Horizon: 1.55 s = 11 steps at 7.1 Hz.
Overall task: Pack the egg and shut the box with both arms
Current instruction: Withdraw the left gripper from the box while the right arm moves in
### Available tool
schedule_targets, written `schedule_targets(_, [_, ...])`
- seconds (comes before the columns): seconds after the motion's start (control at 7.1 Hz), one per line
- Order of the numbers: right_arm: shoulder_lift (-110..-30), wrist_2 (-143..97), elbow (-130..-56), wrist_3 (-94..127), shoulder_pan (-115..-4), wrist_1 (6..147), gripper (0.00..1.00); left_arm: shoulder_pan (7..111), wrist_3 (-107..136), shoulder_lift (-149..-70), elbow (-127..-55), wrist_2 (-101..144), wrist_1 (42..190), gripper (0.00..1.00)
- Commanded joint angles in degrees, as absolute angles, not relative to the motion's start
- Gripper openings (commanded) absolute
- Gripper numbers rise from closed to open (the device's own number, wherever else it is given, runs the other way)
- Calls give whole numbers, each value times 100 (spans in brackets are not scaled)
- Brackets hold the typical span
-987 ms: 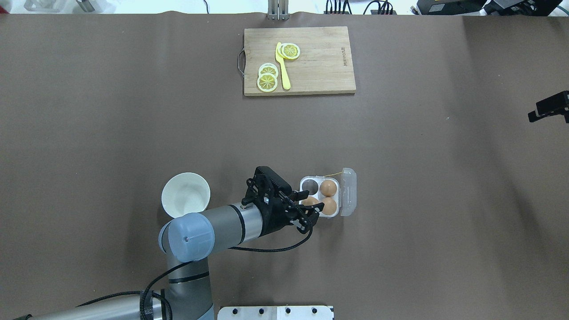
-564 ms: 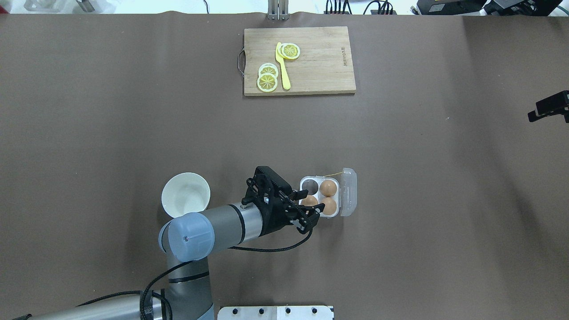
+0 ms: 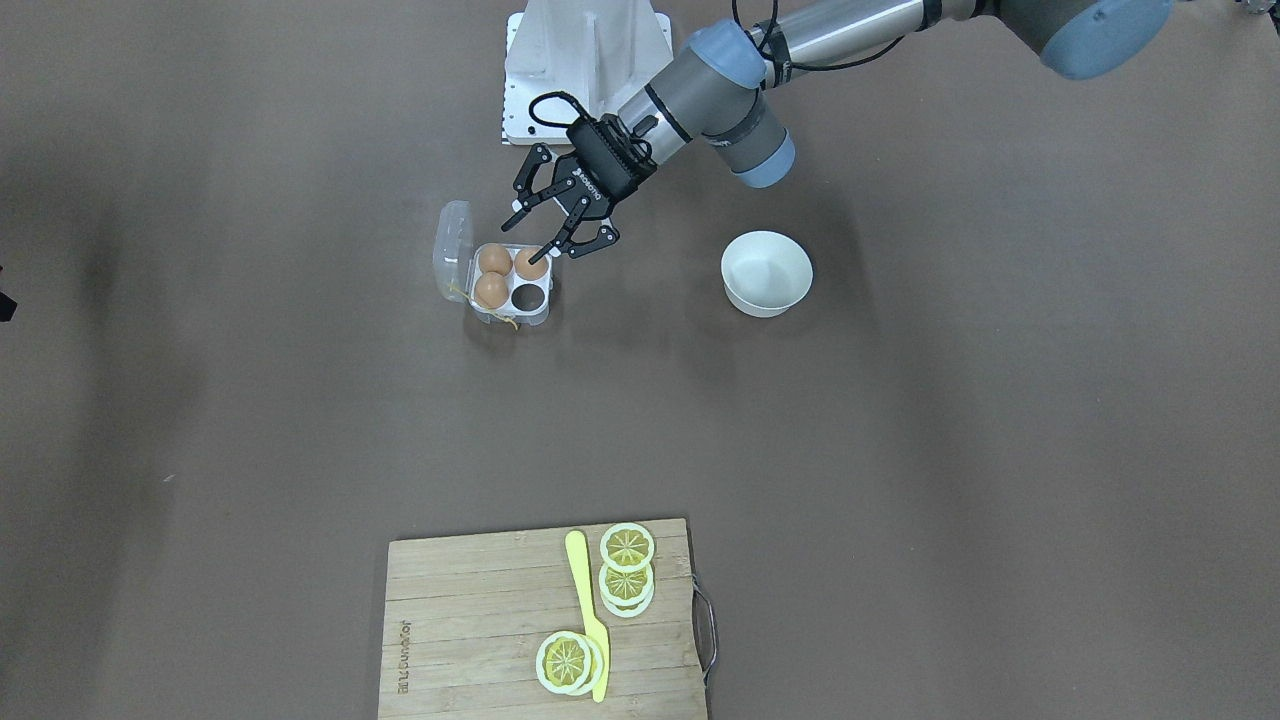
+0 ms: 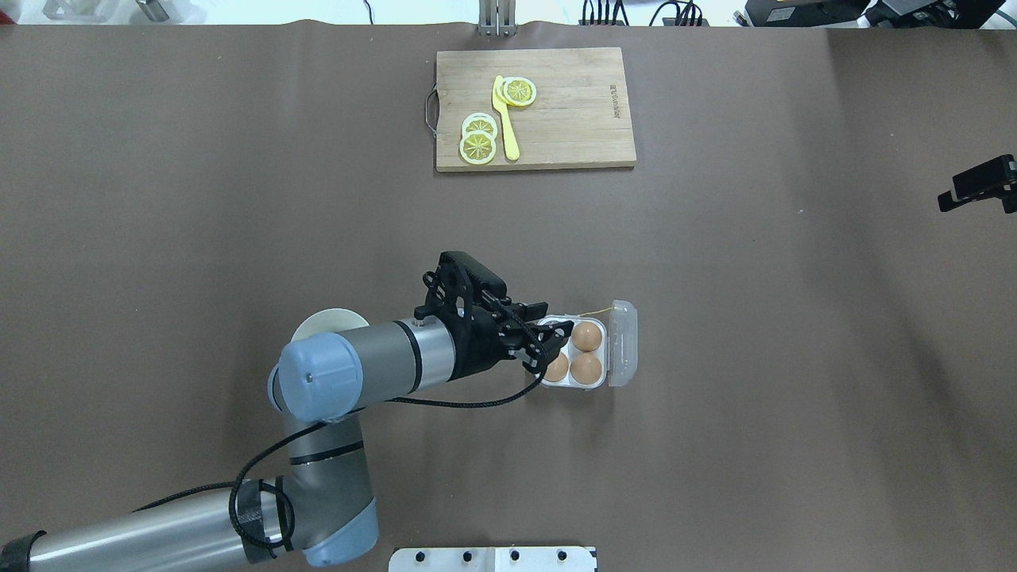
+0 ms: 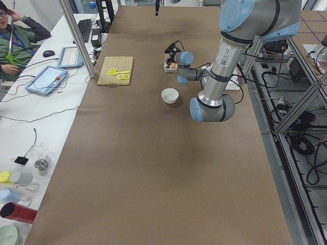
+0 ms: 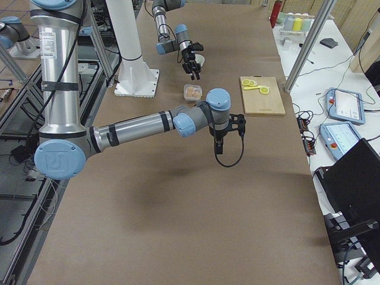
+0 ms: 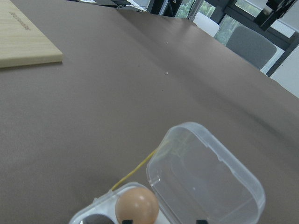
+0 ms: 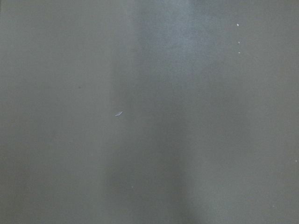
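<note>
Overhead exterior view showed the left arm [image 4: 381, 369] stretched across the desk [image 4: 238, 199] to the box [image 4: 622, 345], whose lid was swung open rightward, leaving the cups reachable. The left tool [image 4: 548, 349] hovered empty, fingers apart, over the egg [image 4: 560, 369] seated near-left. Whether the right tool [image 6: 219, 141] was open, I cannot tell.

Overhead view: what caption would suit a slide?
Left gripper open over the clear box holding three eggs, lid up.

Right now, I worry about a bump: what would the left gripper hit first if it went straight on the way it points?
Probably the box: the open left gripper aims across its cups, with the far egg just ahead in its wrist view. Height is unclear; it may reach the lid first.
</note>
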State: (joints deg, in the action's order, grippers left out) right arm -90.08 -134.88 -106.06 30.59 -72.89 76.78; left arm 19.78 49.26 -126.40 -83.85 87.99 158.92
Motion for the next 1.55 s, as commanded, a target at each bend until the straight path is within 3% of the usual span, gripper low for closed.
schedule_targets(0.0, [-8860, -13631, -10643, 3398, -7208, 7656, 100, 2512, 5370, -12577, -8681, 9141, 15245, 79])
schedule_targets(0.28, [-8824, -13597, -10705, 4163, -6831, 7236, 100, 3134, 5597, -12333, -9645, 9803, 13545, 97])
schedule_targets(0.56, [-8815, -13579, -10714, 4709, -6584, 6918, 100, 4475, 5573, -11963, -10334, 11714, 11898, 97])
schedule_targets(0.99, [-8833, -13431, -10749, 6085, -5936, 5964, 98, 6069, 5222, -11025, -10327, 13348, 11646, 97])
schedule_targets(1.13, [-8842, -13221, -10740, 6569, -5532, 5454, 75, 6352, 4951, -10700, -10310, 13516, 11646, 97])
schedule_targets(1.41, [-8833, -13210, -10819, 6688, -5117, 5177, 18, 6966, 3611, -9961, -10048, 13902, 11637, 97])
